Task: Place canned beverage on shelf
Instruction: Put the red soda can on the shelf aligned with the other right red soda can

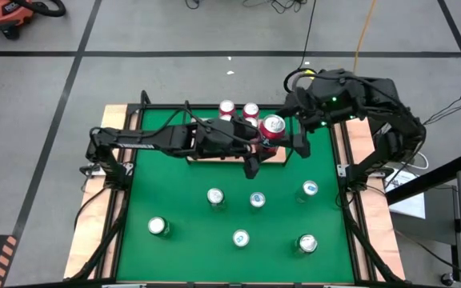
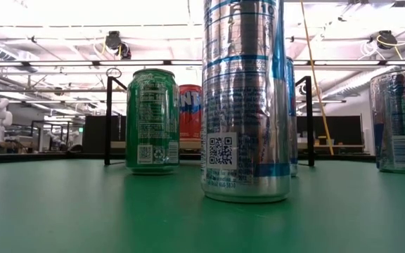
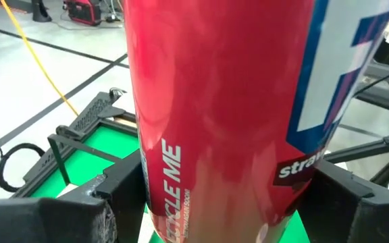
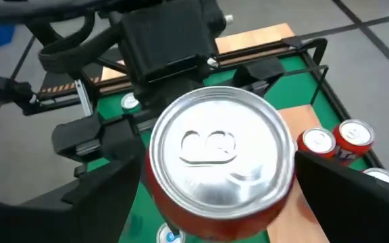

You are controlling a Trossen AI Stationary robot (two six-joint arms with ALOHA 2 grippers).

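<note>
Currently left gripper (image 1: 264, 142) grips the red can (image 1: 272, 126) round its lower body, can upright, long axis vertical, held over the shelf (image 1: 278, 157) at the mat's (image 1: 174, 192) far edge, beside 4 cans (image 1: 238, 109) already there. Right gripper (image 4: 215, 175) poised above the lid, fingers spread, not touching. Next move, by judgement: straight down.

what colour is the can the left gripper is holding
Red, with a blue-and-white patch and white lettering; the can shows best in the left wrist view.
</note>
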